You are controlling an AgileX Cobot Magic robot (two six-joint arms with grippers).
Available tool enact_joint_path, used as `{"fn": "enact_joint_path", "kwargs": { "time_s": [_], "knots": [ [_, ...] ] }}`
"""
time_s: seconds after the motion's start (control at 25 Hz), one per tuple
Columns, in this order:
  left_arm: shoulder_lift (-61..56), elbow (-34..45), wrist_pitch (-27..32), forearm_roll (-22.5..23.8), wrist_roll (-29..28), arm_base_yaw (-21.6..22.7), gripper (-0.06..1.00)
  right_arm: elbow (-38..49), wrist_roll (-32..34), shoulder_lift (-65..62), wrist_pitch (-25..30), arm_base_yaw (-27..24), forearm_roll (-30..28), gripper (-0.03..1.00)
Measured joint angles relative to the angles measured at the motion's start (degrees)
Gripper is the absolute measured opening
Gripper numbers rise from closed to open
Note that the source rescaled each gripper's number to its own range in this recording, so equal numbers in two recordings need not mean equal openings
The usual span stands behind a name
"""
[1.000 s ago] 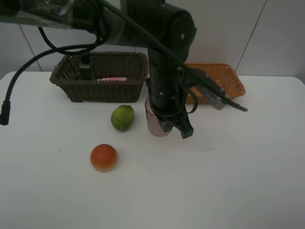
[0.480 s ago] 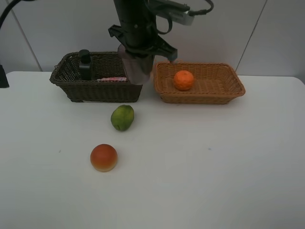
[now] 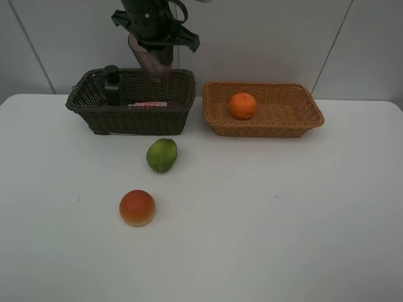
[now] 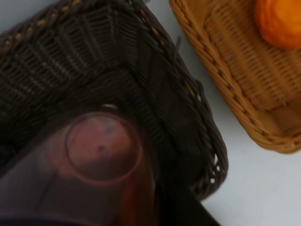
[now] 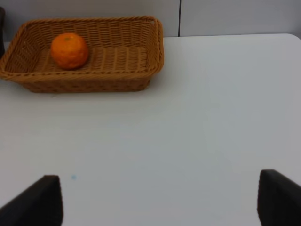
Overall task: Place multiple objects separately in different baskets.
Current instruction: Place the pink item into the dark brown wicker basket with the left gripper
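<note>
Left gripper (image 3: pixel 157 47) clamped on purple cup (image 3: pixel 150 61) above dark brown basket (image 3: pixel 126 118); right gripper (image 5: pixel 162 197) wide open, holding nothing.

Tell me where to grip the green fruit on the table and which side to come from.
Grip the green fruit across its narrower middle, coming straight down from above. It is rounded, slightly elongated, and lies alone on the table, apart from the dark basket and the red-orange fruit, so there is likely room on either side.
</note>
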Motion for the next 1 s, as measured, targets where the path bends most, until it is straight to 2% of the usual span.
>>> {"fn": "enact_joint_path", "kwargs": {
  "time_s": [0.2, 0.4, 0.6, 1.0],
  "knots": [
    [2.6, 0.0, -7.0, 0.3, 0.0, 1.3, 0.0, 0.0, 0.0, 0.0, 0.0, 0.0, 0.0, 0.79],
    [6.8, 0.1, -11.0, 0.1, 0.0, 1.6, 0.0, 0.0, 0.0, 0.0, 0.0, 0.0, 0.0, 0.79],
    [10.1, 0.1, -15.6, -3.3, 0.0, 1.7, 0.0, 0.0, 0.0, 0.0, 0.0, 0.0, 0.0, 0.79],
    [13.0, 0.1, -16.5, -7.1, 0.2, 1.7, 0.0, 0.0, 0.0, 0.0, 0.0, 0.0, 0.0, 0.79]
  ]
}}
